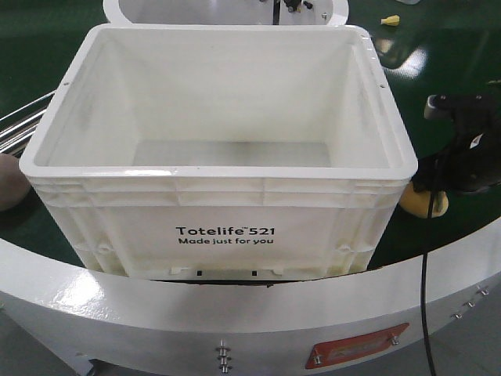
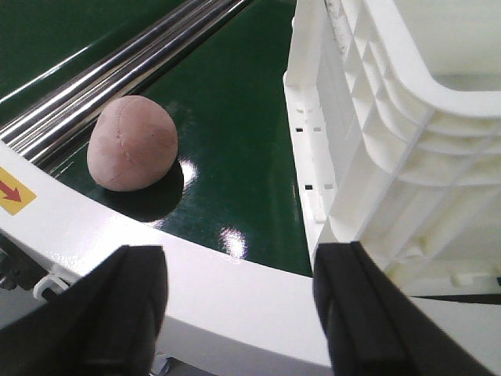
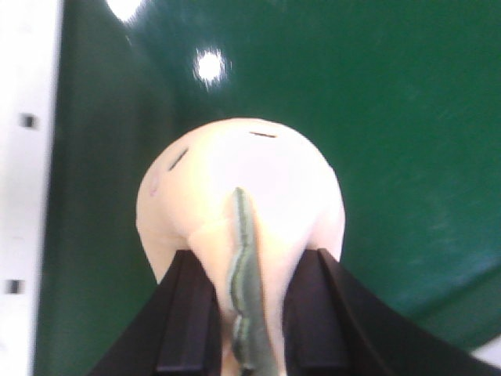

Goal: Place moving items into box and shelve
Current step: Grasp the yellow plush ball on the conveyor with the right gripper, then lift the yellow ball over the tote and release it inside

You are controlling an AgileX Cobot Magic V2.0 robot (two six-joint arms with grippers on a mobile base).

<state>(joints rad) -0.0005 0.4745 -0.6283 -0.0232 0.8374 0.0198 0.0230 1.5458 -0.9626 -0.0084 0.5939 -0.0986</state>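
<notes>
The white tote [image 1: 219,211] printed "Totelife 521" stands empty on the green belt; its ribbed side shows in the left wrist view [image 2: 368,133]. My right gripper [image 3: 246,313] is shut on a pale yellow-orange ball with a green stripe [image 3: 243,180], low beside the tote's right front corner [image 1: 423,205]. I cannot tell whether the ball touches the belt. My left gripper [image 2: 243,305] is open and empty above the white table rim [image 2: 235,282]. A pink-brown rounded item [image 2: 133,142] lies on the belt just beyond it, left of the tote. The roller rack is in view.
Shiny steel bars [image 2: 117,70] run along the belt behind the pink-brown item, also at the left in the front view [image 1: 23,125]. A small yellow item [image 1: 389,20] lies far back right. A white round structure [image 1: 227,12] stands behind the tote.
</notes>
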